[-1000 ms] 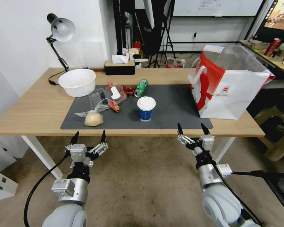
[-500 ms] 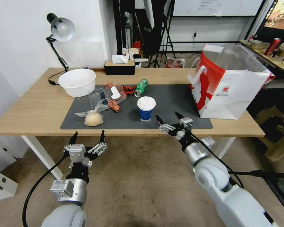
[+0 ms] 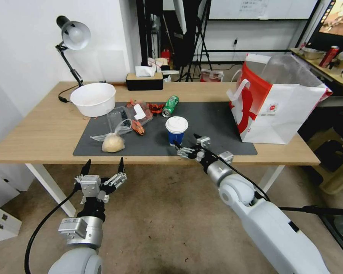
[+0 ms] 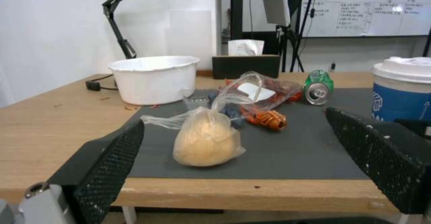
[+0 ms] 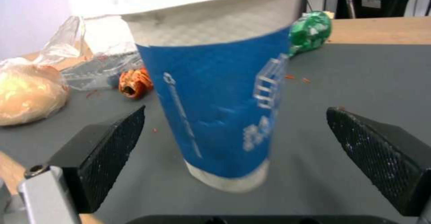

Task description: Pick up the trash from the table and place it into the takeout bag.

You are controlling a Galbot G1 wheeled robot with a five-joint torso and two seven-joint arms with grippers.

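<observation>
This is looking like a lab or studio workroom: a whiteboard [image 3: 255, 8] is hanging on the far wall, black tripod stands [image 3: 196, 42] (lighting gear, apparently) are crowding behind the desk [image 3: 34, 129].

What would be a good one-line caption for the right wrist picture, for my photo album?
Open right end effector lined up on an upright blue paper cup standing on the grey mat.

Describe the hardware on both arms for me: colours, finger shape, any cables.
Both arms have smooth pale grey-white shells ending in brushed silver wrist cylinders. The left gripper and right gripper each carry two slim black pointed fingers on silver linkage blocks. Up close, the finger pads are black wedges with a fine cross-hatched grip texture. A black cable loops along each forearm.
</observation>
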